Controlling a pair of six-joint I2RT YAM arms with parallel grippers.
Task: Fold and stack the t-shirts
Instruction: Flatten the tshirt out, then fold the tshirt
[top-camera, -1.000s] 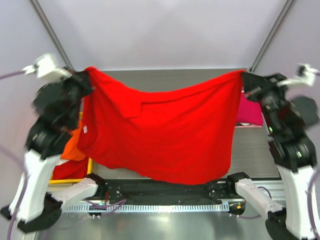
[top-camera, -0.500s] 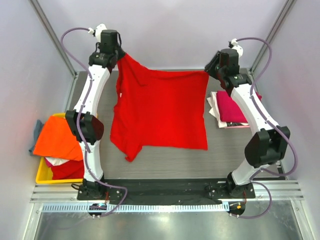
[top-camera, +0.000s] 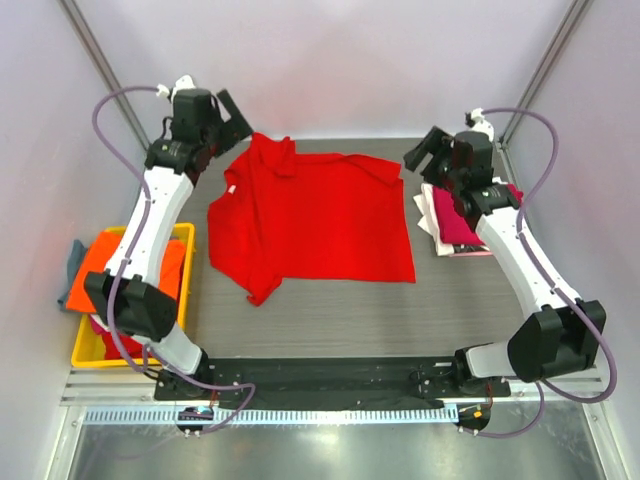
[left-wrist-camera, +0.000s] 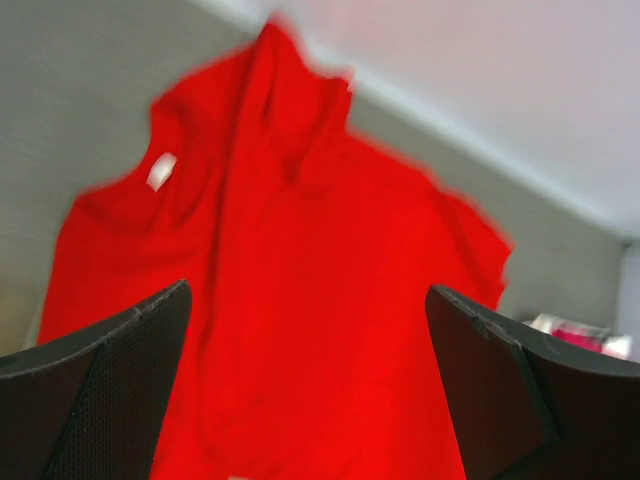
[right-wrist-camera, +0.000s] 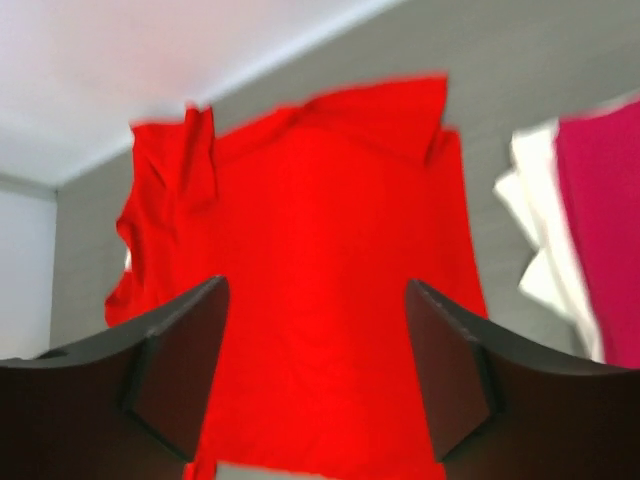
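While the red t-shirt (top-camera: 320, 225) lies flat but unfolded, we have left gripper (top-camera: 238, 110) and right gripper (top-camera: 425, 155) spread empty over its far corners, folded stack (top-camera: 470, 225) just right of it, and orange shirt (top-camera: 110, 265) waiting in yellow crate (top-camera: 183, 290) to its left.

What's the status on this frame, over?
Left gripper, right gripper: fingers open, off the cloth. Red t-shirt spread on table, rumpled on the left. Nothing on it; pink-and-white stack beside its right edge.
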